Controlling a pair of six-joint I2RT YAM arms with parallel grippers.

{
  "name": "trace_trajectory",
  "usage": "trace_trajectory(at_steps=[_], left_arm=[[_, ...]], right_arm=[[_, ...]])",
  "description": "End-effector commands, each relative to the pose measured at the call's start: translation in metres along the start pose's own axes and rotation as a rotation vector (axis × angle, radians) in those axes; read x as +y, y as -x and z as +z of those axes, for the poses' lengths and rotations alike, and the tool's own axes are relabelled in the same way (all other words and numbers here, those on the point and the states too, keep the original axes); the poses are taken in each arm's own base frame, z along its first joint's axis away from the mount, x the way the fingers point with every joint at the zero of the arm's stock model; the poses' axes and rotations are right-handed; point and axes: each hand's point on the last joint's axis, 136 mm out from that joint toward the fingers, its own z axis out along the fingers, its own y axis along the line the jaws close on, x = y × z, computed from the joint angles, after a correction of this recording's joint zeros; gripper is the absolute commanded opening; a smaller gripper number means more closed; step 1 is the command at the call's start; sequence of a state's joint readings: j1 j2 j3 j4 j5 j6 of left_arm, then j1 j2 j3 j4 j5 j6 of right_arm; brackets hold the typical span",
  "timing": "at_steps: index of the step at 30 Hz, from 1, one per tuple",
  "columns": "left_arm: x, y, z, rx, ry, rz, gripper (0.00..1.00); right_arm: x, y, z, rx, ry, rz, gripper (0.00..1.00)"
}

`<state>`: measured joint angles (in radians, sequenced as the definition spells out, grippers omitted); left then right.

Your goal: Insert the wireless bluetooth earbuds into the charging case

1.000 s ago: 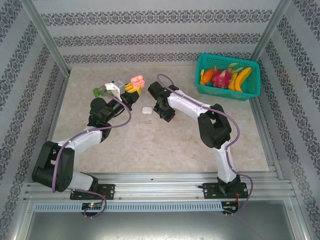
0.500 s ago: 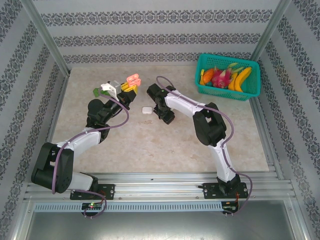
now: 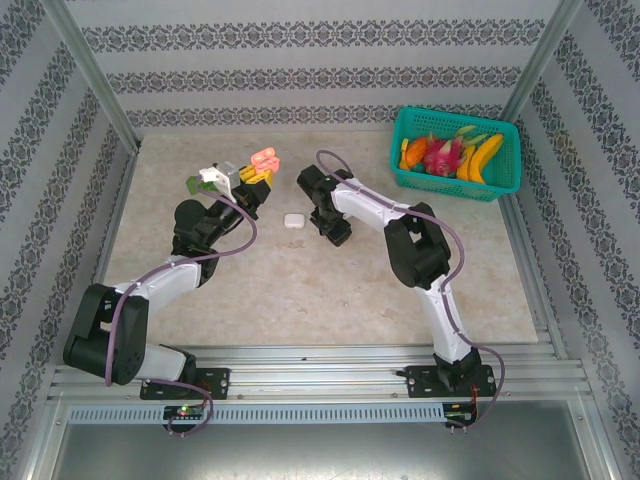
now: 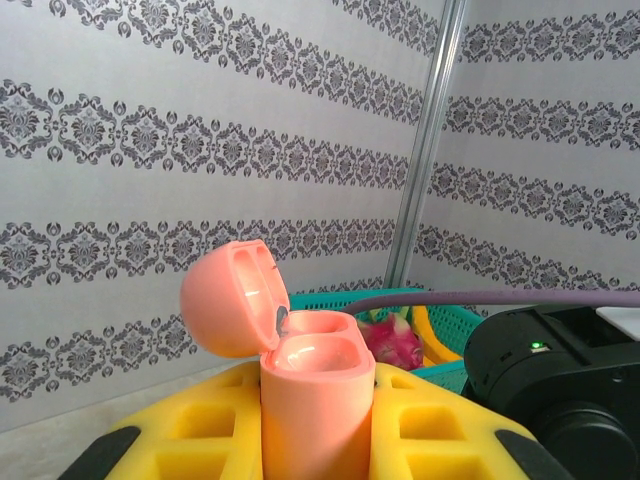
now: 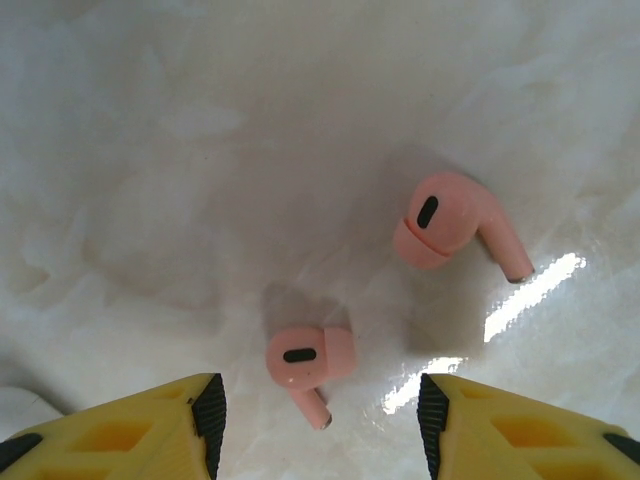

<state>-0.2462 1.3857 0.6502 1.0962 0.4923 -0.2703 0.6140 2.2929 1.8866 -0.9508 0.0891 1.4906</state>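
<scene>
Left wrist view gives us the left gripper [image 4: 315, 445] clamped on the pink charging case [image 4: 305, 400]. Its yellow pads [image 4: 205, 420] press the case's two sides. The case stands upright with its lid [image 4: 230, 298] swung open and tipped back to the left. From the top external view we see this case [image 3: 265, 159] held up off the table [image 3: 300, 290], near the far edge and left of the middle.

Under the right wrist camera, the right gripper [image 5: 320, 440] has its jaws apart and grips nothing. Two pink earbuds lie on the table's pale surface. The nearer earbud [image 5: 305, 362] sits between the two yellow fingers [image 5: 125, 432], just ahead of their tips and touching neither. The farther earbud [image 5: 452, 225] lies apart from it, up and to the right.

A white case [image 3: 293, 220] rests on the table between the two arms. A teal basket [image 3: 440, 183] of fruit stands at the far right corner.
</scene>
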Motion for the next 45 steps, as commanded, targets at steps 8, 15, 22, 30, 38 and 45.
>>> trace_trajectory(at_steps=[8,15,22,30,38,45], left_arm=[[0.0023,0.0164,0.0001,-0.067,-0.005,0.009,0.00],[0.0030,0.0146,0.0007,-0.064,-0.005,0.004,0.00],[0.0031,0.0128,0.0020,-0.058,-0.010,0.002,0.00],[0.0026,0.0126,0.0026,-0.056,-0.016,-0.001,0.00],[0.0013,0.0130,0.0053,-0.051,-0.030,-0.012,0.00],[-0.0014,0.0146,0.0057,-0.048,-0.043,-0.021,0.00]], right_arm=[[-0.0037,0.0045,0.0123,-0.002,-0.044,0.012,0.53],[-0.0041,0.0064,0.0156,-0.001,-0.049,0.006,0.48],[-0.0061,0.0097,0.0171,-0.009,-0.058,-0.002,0.45],[-0.0030,0.0099,0.0172,-0.009,-0.050,-0.025,0.40],[-0.0013,0.0102,0.0154,-0.017,-0.043,-0.070,0.35],[0.0012,0.0084,0.0087,-0.029,-0.022,-0.116,0.31]])
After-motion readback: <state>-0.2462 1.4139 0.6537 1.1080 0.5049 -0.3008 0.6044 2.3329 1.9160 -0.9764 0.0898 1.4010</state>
